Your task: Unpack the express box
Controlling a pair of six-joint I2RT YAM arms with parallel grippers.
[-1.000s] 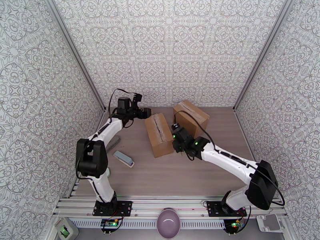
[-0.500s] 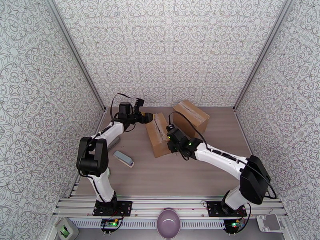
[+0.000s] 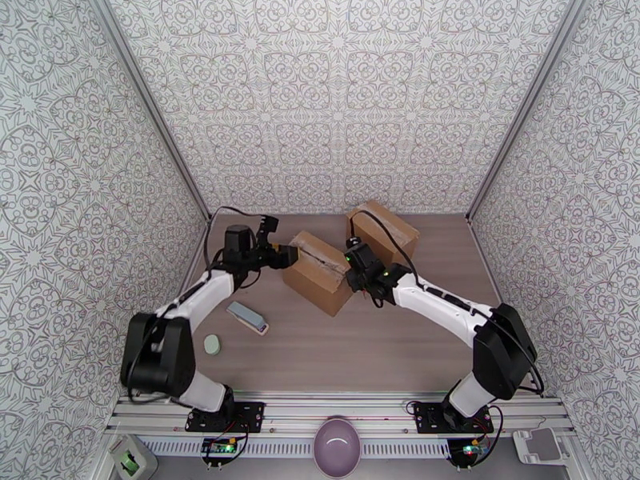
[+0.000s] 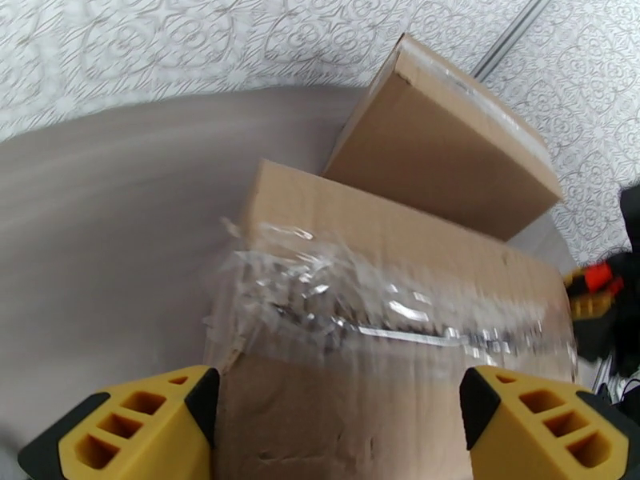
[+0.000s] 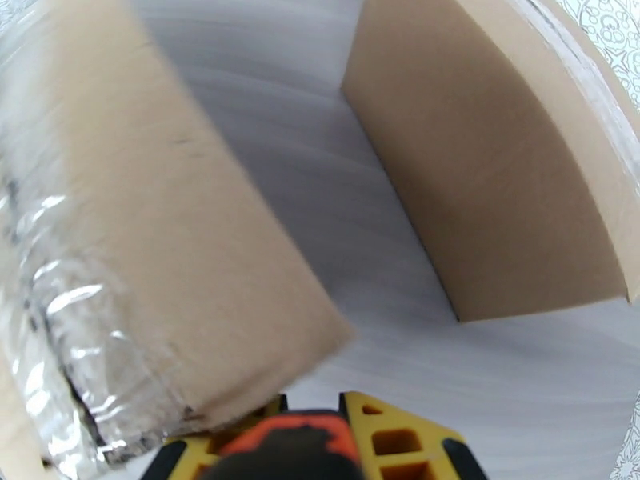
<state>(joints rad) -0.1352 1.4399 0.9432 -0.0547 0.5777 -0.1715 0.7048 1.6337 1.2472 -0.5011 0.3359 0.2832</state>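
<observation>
The express box lies slanted mid-table, a brown carton with crinkled clear tape along its top seam. My left gripper is open at the box's left end, and its yellow fingers stand wide apart just short of the taped end. My right gripper is at the box's right end, shut on an orange-and-black tool. That tool's tip sits under the box's taped corner. It also shows past the box's far end as an orange tool.
A second brown carton stands behind and to the right, close to the back wall. A grey oblong object and a small green round thing lie at front left. A purple bowl sits past the front rail.
The box has turned from nearly lengthwise to slanted across the table. My left gripper dropped to its left end. My right gripper moved back and up to its right end.
</observation>
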